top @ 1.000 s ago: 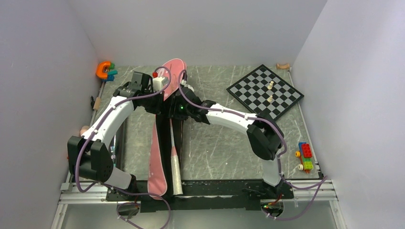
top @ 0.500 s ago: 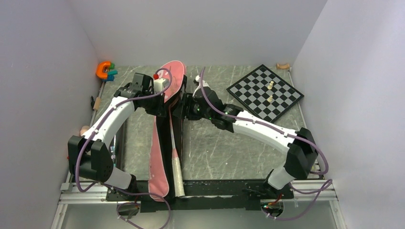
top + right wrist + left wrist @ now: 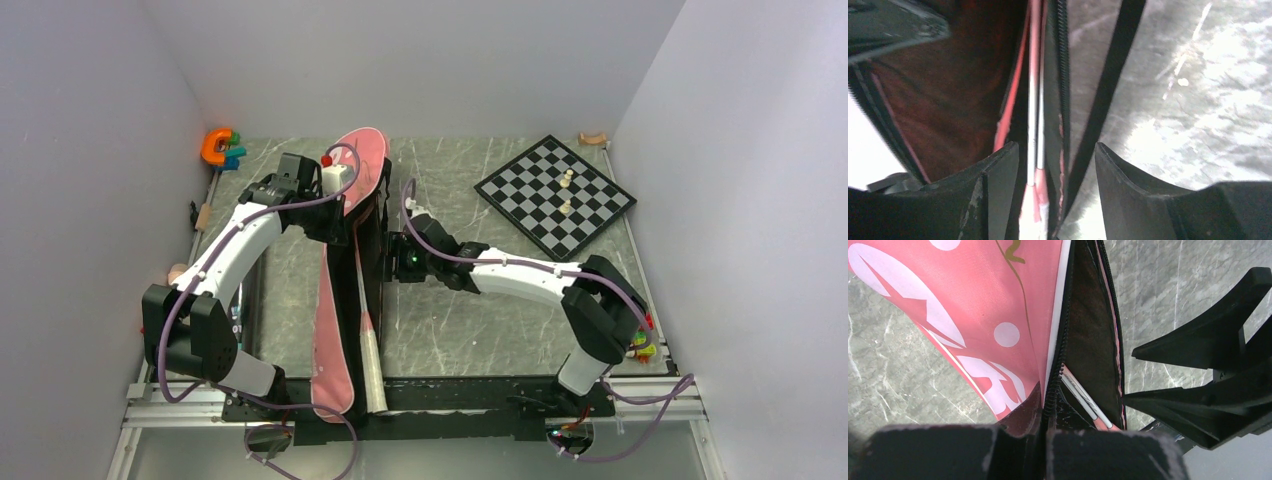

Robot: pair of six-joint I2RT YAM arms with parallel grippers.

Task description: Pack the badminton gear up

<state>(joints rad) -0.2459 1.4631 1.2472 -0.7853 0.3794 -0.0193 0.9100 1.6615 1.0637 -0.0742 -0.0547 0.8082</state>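
The pink "SPORT" racket bag (image 3: 345,190) lies lengthwise on the table with its zipper open. My left gripper (image 3: 340,228) is shut on the bag's upper zip edge (image 3: 1044,427) and holds that pink flap (image 3: 998,315) up. Two racket shafts (image 3: 1083,400) lie inside the dark opening. A white racket handle (image 3: 371,362) sticks out of the near end. My right gripper (image 3: 390,262) is open, its jaws astride the bag's right edge and the shafts (image 3: 1035,100); its midpoint shows in the right wrist view (image 3: 1055,165). The black strap (image 3: 1108,90) lies beside it. Shuttlecocks and the tube are out of view.
A chessboard (image 3: 555,195) with pale pieces lies at the back right. An orange C-shaped toy (image 3: 217,147) sits at the back left corner. Coloured bricks (image 3: 640,345) are by the right edge, half hidden by my right elbow. Grey walls close three sides.
My right gripper has moved nearer along the bag's right edge, and its elbow has swung in. My left gripper has kept its hold and stayed put.
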